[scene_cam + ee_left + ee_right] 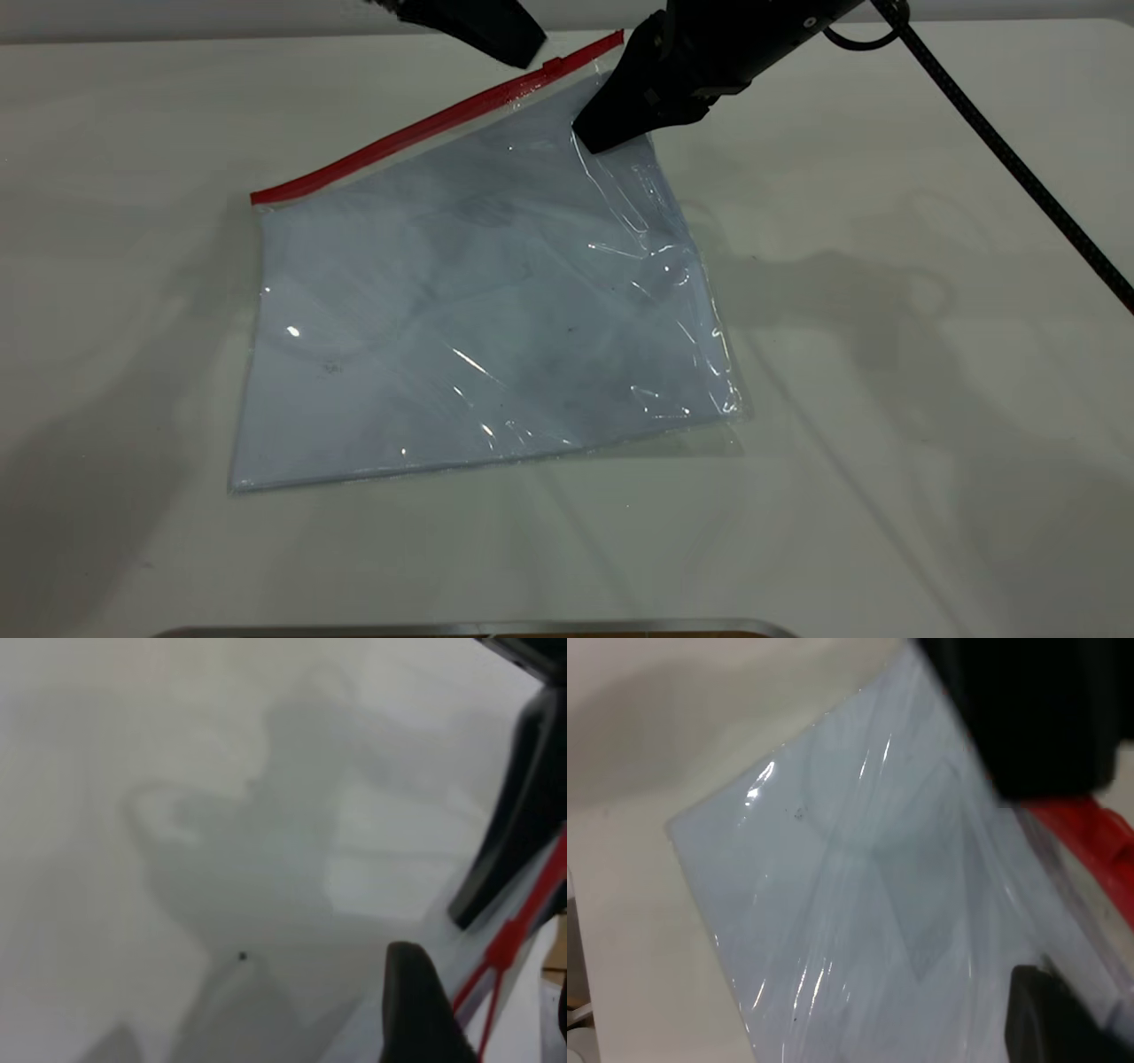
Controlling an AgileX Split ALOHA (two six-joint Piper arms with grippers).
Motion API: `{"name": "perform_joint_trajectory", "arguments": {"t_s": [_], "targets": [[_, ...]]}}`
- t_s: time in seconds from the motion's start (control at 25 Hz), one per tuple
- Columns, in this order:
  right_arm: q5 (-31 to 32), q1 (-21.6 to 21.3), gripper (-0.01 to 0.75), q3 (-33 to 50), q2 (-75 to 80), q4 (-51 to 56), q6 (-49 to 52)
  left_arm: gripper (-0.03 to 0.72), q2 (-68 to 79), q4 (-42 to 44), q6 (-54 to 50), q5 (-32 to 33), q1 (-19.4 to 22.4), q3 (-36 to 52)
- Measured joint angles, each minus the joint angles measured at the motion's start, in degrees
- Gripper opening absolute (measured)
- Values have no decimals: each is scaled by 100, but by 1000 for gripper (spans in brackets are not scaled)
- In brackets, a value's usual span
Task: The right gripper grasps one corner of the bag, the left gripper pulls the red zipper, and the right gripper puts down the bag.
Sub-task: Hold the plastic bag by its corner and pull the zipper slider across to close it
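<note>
The bag (478, 328) is held up over the white table, pale blue-white and glossy, with the red zipper (416, 124) along its far long side. The tiny red slider (554, 64) sits near the zipper's right end. My right gripper (607, 128) is shut on the bag's far right corner, just below the zipper, and the plastic creases there. In the right wrist view one fingertip (1045, 1019) lies on the bag (833, 904) next to the zipper (1090, 828). My left gripper (496, 35) hovers just behind the slider, open. In the left wrist view the slider (508, 942) lies ahead of its fingers (416, 1010).
The right arm's thick black cable (1001, 151) runs across the table's right side. A metal edge (478, 629) shows at the table's near edge. Bare white table (886, 443) surrounds the bag.
</note>
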Motion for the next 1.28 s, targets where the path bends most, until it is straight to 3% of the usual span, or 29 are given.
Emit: {"name": "perform_joint_trajectory", "arguments": {"t_s": [0.28, 0.48, 1.12, 1.28], "targets": [[0, 0, 33, 0, 0, 81, -22, 447, 0, -11, 115, 13, -227, 0], [0, 0, 33, 0, 0, 88, -22, 404, 18, -11, 134, -99, -245, 0], [53, -25, 33, 12, -33, 220, -42, 68, 54, -38, 216, -254, -245, 0], [82, -110, 33, 37, -119, 220, -42, 53, 54, -155, 328, -266, -245, -22]]}}
